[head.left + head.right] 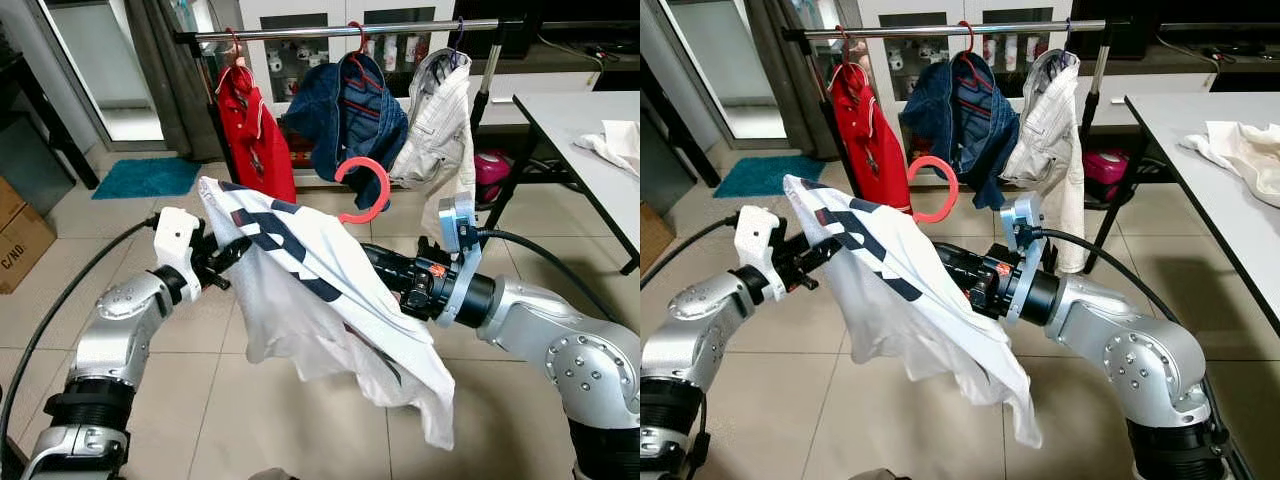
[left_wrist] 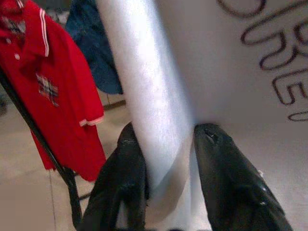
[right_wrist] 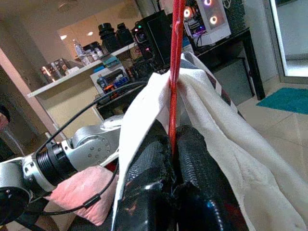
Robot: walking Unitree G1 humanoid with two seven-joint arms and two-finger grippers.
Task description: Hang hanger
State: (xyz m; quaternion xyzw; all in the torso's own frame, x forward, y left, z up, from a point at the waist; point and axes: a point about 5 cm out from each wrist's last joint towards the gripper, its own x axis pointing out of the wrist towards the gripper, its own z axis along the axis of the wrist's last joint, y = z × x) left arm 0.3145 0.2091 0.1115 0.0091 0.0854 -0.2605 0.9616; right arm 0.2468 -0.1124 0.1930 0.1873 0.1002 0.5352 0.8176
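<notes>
The right gripper [image 3: 172, 149] has its two black fingers pressed tight on the thin red hanger [image 1: 364, 189], whose hook curls up at about 12 o'clock from the white shirt [image 1: 310, 300] draped over it. The left gripper [image 2: 168, 159], out at 9 o'clock from the shirt, stands narrowly open with a fold of the white cloth loose between its fingers [image 2: 120, 178]. The shirt sags between both arms, well short of the metal rail [image 1: 350, 30] at 12 o'clock, where a red shirt [image 1: 250, 130], a blue garment [image 1: 350, 115] and a pale jacket [image 1: 435, 125] already hang.
</notes>
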